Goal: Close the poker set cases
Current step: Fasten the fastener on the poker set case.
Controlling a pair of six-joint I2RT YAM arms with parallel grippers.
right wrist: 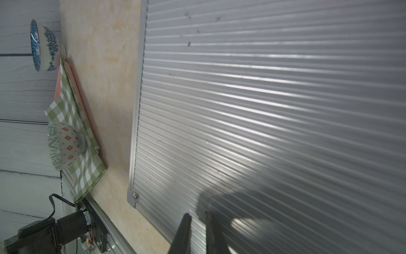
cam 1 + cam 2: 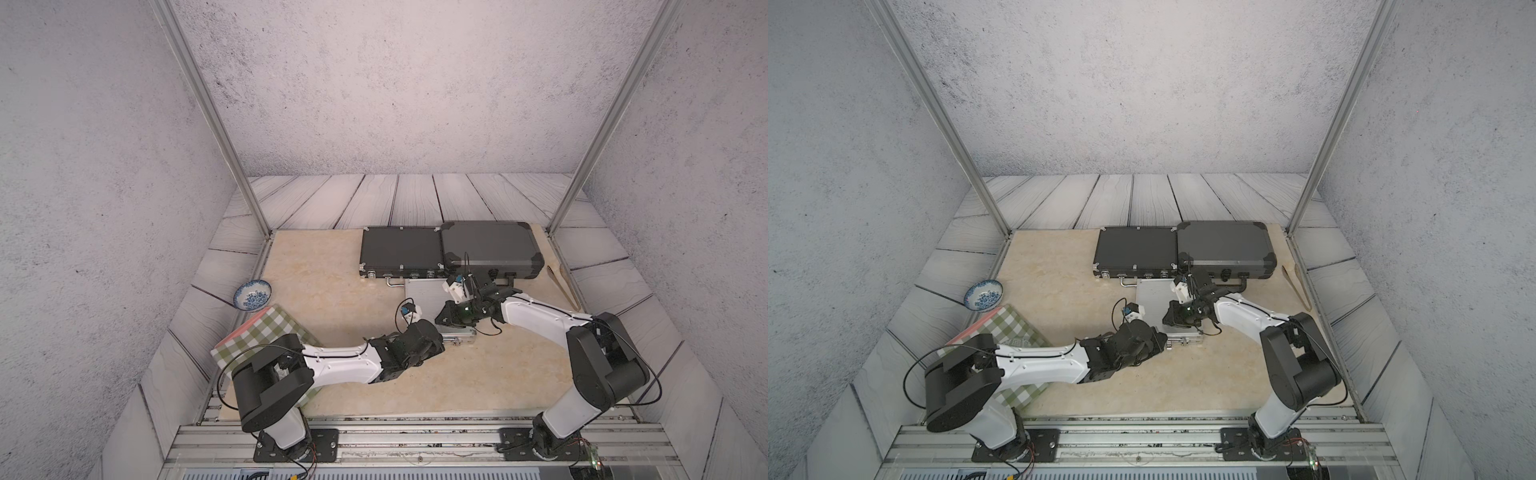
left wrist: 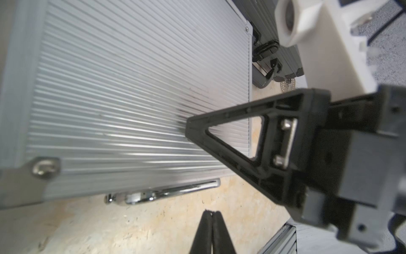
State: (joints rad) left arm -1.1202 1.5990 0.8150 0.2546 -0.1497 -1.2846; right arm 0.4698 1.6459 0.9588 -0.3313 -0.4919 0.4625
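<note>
The left arm (image 2: 340, 368) and right arm (image 2: 536, 316) share white shells, bulky black joints, loose thin black cables, and white camera mounts (image 2: 455, 289) at the wrists.

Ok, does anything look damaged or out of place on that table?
Minor only: the silver case has a few dark scuff marks on its ribbed lid, and the wooden tongs lie at the very edge of the table. Nothing spilled.
</note>
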